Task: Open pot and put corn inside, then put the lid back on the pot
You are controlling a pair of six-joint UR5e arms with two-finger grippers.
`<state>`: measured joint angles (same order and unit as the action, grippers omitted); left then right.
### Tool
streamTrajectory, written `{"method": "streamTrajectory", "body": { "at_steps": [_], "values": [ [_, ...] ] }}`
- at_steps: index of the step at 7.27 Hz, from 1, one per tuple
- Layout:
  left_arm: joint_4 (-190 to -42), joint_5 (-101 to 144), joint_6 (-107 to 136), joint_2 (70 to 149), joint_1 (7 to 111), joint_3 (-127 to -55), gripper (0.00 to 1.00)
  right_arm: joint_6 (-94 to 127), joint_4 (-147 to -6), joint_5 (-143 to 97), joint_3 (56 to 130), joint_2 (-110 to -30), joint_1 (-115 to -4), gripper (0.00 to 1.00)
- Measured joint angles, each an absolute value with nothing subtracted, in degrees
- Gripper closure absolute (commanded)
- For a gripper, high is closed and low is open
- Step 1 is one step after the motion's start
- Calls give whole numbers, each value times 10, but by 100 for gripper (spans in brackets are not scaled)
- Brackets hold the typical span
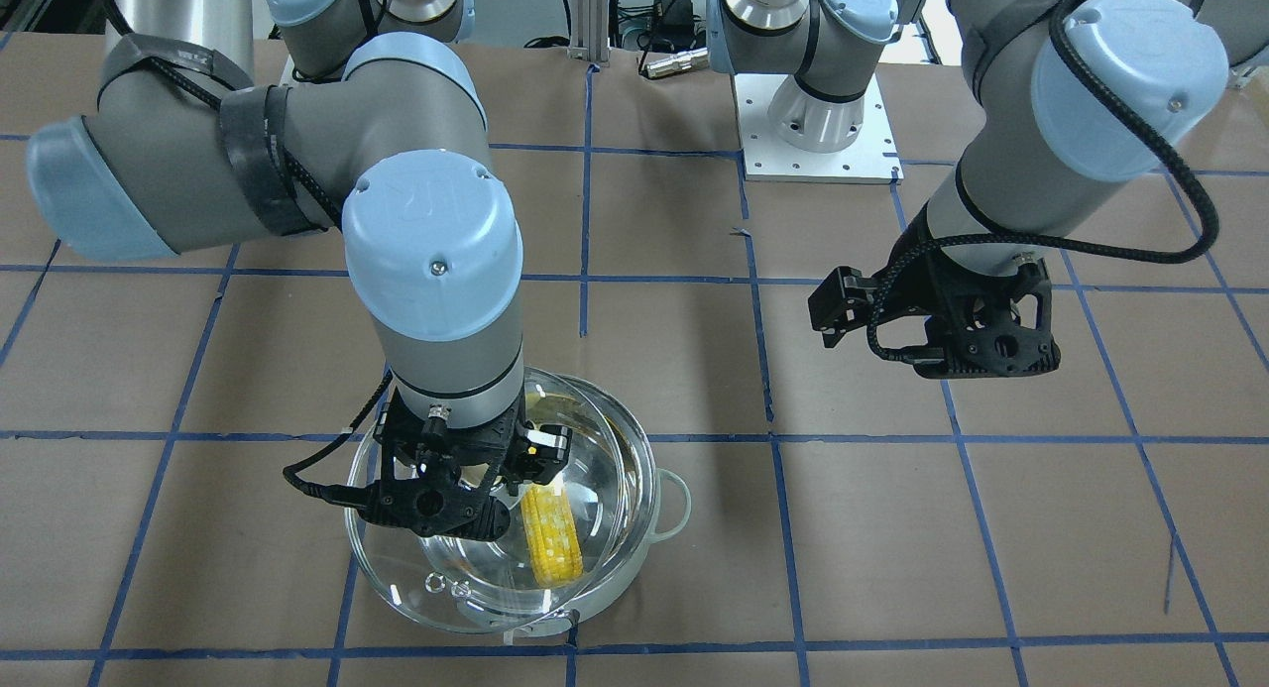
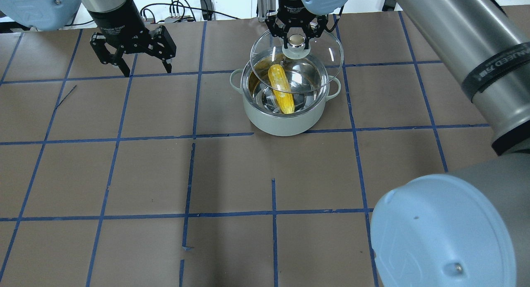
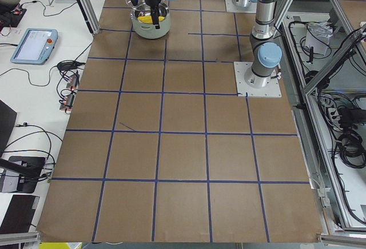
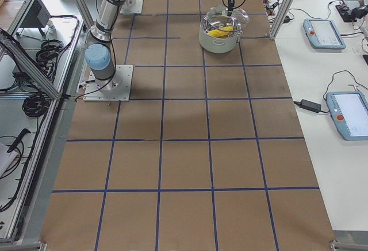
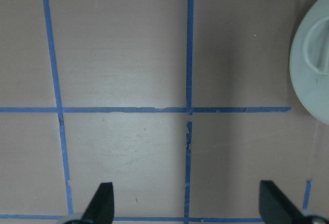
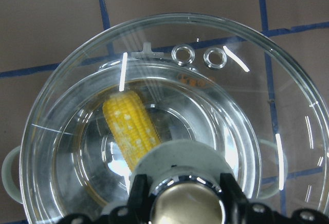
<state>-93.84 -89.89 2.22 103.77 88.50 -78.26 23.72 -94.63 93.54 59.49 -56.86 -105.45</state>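
Observation:
The pale grey-white pot (image 2: 285,121) stands on the far middle of the table. The yellow corn (image 2: 281,88) lies inside it on the steel bottom, and it also shows in the right wrist view (image 6: 128,126). My right gripper (image 2: 296,37) is shut on the knob (image 6: 185,203) of the clear glass lid (image 2: 327,51). It holds the lid a little above the pot's opening. My left gripper (image 2: 146,71) is open and empty over bare table, well to the left of the pot. In the left wrist view its fingertips (image 5: 100,203) are spread wide, with the pot's side (image 5: 311,70) at the right edge.
Brown paper with a blue tape grid covers the table (image 2: 232,175). The arms' base plates (image 1: 818,142) sit at the robot's side. Tablets and cables (image 4: 322,32) lie on the white bench across the table from the arms' bases.

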Motion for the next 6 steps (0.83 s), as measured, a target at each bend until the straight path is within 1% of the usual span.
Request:
{"method": "streamTrajectory", "body": {
  "at_steps": [4,6],
  "values": [
    [-932,-897,43,1057,883,-778,0,284,-986,931,632,-565,-1074,73],
    [-936,-898,43,1024,887,-796,1,283,-1005,920,647,-568,-1075,73]
  ]
}}
